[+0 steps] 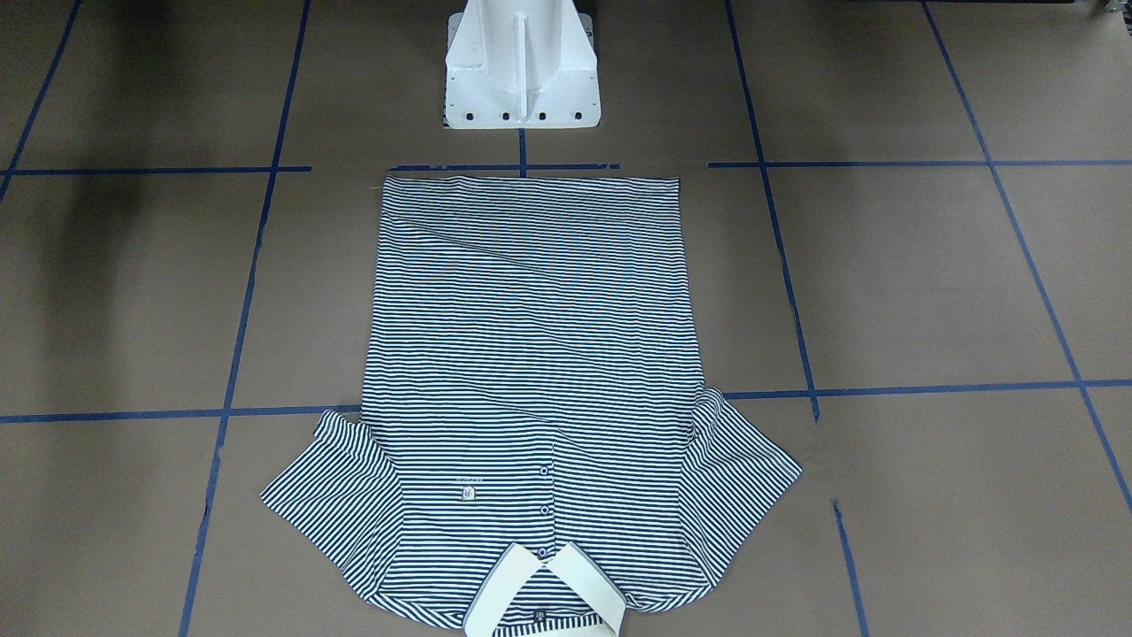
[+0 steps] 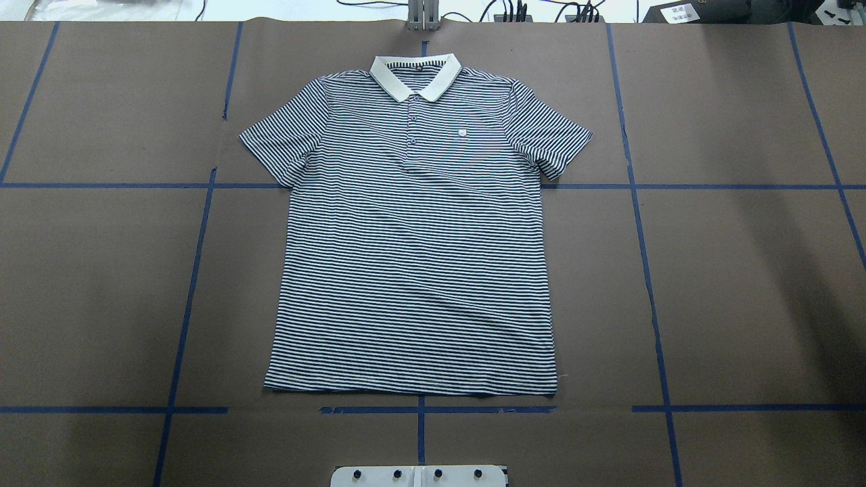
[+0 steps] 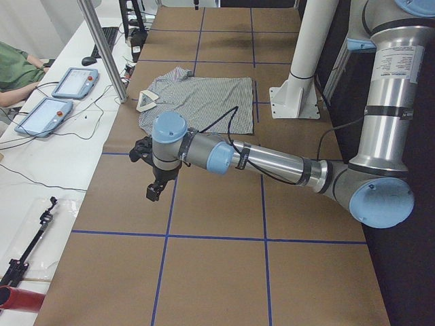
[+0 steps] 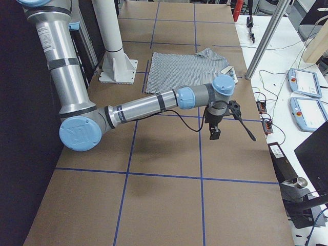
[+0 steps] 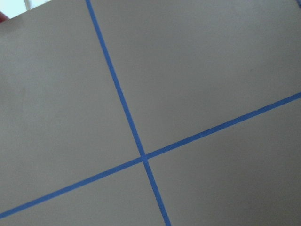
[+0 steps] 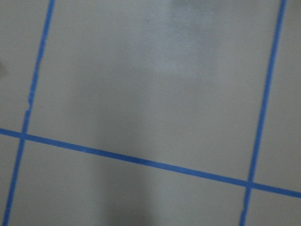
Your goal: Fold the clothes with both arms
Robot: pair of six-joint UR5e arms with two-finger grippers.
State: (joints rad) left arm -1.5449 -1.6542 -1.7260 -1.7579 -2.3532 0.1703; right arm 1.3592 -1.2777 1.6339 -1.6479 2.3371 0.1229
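Observation:
The striped polo shirt (image 2: pixel 413 257) lies flat and face up in the middle of the table, collar (image 2: pixel 415 76) at the far edge, hem toward the robot's base, both sleeves spread. The front view shows the shirt (image 1: pixel 531 354) with no arm over it. In the left side view the left arm reaches out over bare brown paper, its gripper (image 3: pixel 155 190) well short of the shirt (image 3: pixel 197 98). The right gripper (image 4: pixel 214 134) hangs likewise off the shirt (image 4: pixel 179 69). Whether either gripper is open or shut I cannot tell. Both wrist views hold almost only paper and blue tape.
The white pedestal base (image 1: pixel 522 80) stands just behind the hem. Blue tape lines (image 2: pixel 196 270) grid the brown paper. Two tablets (image 3: pixel 44 115), cables and a person's sleeve (image 3: pixel 13 64) are at the white bench beyond the far edge. A metal post (image 3: pixel 102 47) rises near the collar.

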